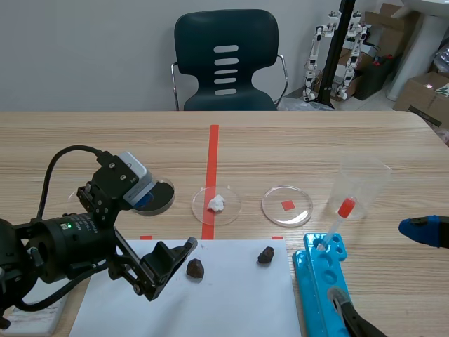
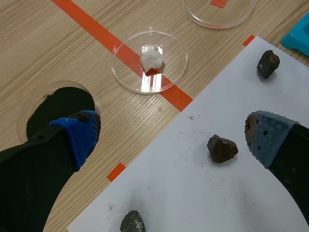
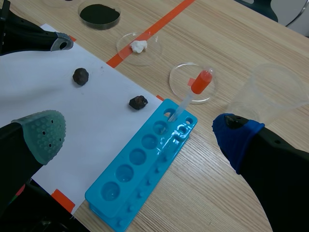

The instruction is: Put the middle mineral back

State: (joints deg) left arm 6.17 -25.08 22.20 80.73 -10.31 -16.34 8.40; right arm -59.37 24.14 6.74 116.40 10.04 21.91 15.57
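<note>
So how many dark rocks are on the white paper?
3 rocks: one between the left gripper's fingers, one farther ahead near the blue rack, one back under the gripper. More could be hidden.

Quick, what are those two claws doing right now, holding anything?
Left gripper: open, holding nothing; a brown mineral lies loose between its fingers.
Right gripper: open, holding nothing.

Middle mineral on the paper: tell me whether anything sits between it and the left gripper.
Nothing visible does. The open left gripper hangs over the white paper, and the middle mineral lies uncovered between its fingers, close to one pad, with only bare paper around it.
</note>
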